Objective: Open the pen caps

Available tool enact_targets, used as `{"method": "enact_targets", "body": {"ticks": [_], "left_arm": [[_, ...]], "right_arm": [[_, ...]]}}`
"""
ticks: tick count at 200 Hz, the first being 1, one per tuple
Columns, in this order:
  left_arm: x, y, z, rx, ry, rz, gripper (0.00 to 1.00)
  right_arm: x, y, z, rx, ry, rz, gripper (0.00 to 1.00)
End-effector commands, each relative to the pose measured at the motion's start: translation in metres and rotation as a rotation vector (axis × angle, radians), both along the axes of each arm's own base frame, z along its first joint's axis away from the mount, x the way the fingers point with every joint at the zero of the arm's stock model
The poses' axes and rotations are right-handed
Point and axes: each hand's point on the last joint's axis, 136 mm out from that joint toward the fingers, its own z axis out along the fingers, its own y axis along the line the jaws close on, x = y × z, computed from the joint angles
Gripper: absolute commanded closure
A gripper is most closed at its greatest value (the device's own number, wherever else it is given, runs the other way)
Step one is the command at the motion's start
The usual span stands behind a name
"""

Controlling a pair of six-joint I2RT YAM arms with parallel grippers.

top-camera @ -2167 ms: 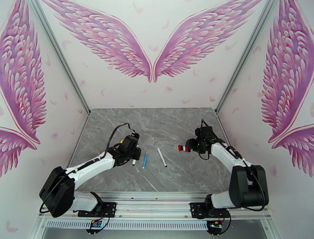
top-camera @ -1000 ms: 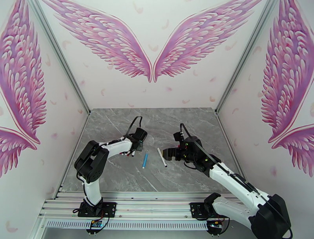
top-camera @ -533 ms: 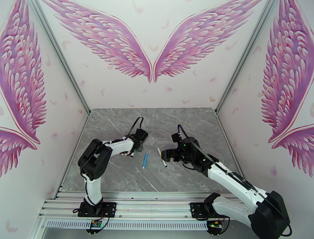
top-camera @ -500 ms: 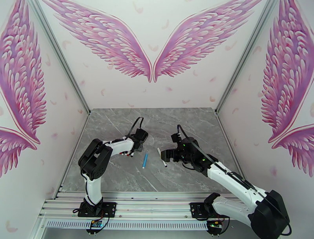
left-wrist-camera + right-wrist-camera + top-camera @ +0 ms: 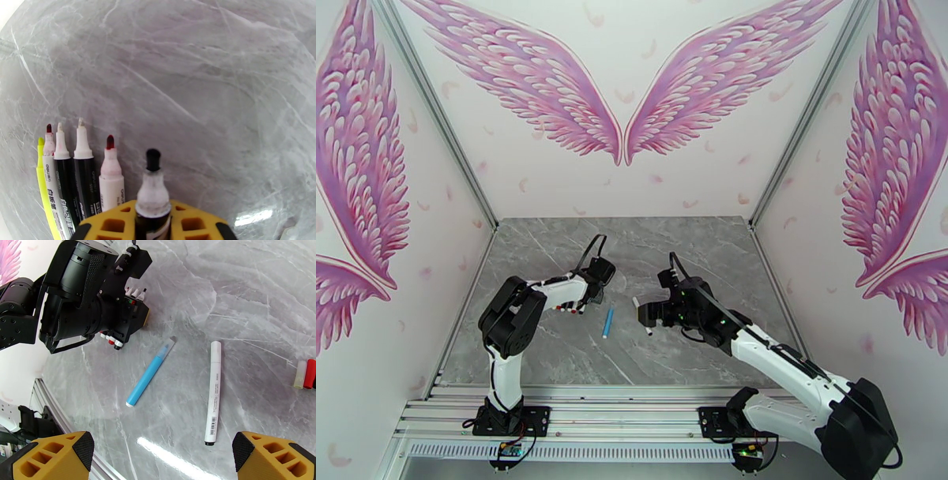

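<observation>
The left claw pinches an uncapped black-tipped marker low over the bench, just beside a row of five uncapped pens lying side by side. The right claw hangs spread wide above a white pen. A blue pen lies between the white pen and the left arm, and on the white pen's other side, well apart, a white cap touches a red cap.
</observation>
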Motion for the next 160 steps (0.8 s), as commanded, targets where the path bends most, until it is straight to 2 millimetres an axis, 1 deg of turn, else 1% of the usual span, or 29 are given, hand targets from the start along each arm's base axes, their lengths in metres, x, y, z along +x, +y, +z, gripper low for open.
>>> {"method": "enact_targets", "body": {"ticks": [1,73,98,113,120,122,124,134,145,160], "left_arm": [[0.015,-0.002,0.012,0.002,-0.036,0.009,0.75],[0.017,-0.001,0.016,0.004,-0.040,0.015,0.73],[0.013,-0.004,0.025,-0.030,-0.040,0.012,0.73],[0.007,-0.008,0.036,-0.082,-0.042,0.004,0.72],[0.006,-0.012,0.046,-0.119,-0.056,0.002,0.73],[0.000,-0.010,0.041,-0.118,-0.039,0.001,0.73],[-0.003,-0.010,0.041,-0.128,-0.033,0.000,0.73],[-0.011,-0.014,0.047,-0.183,-0.033,-0.005,0.73],[-0.019,-0.022,0.058,-0.263,-0.038,-0.024,0.72],[-0.034,-0.030,0.070,-0.349,-0.044,-0.052,0.68]], "right_arm": [[0.001,0.001,-0.001,-0.015,0.003,-0.011,0.01],[-0.002,0.002,-0.001,-0.028,-0.002,-0.009,0.01],[-0.004,0.003,-0.003,-0.038,0.002,-0.005,0.01],[-0.004,0.002,-0.004,-0.048,0.004,-0.008,0.01],[-0.004,0.001,-0.006,-0.057,0.010,-0.013,0.03],[-0.004,0.001,-0.007,-0.062,0.012,-0.013,0.03],[-0.004,0.001,-0.007,-0.065,0.015,-0.015,0.04],[-0.004,0.000,-0.010,-0.087,0.025,-0.024,0.08],[-0.003,0.000,-0.013,-0.116,0.032,-0.033,0.12],[-0.002,0.000,-0.018,-0.159,0.040,-0.044,0.17]]}}
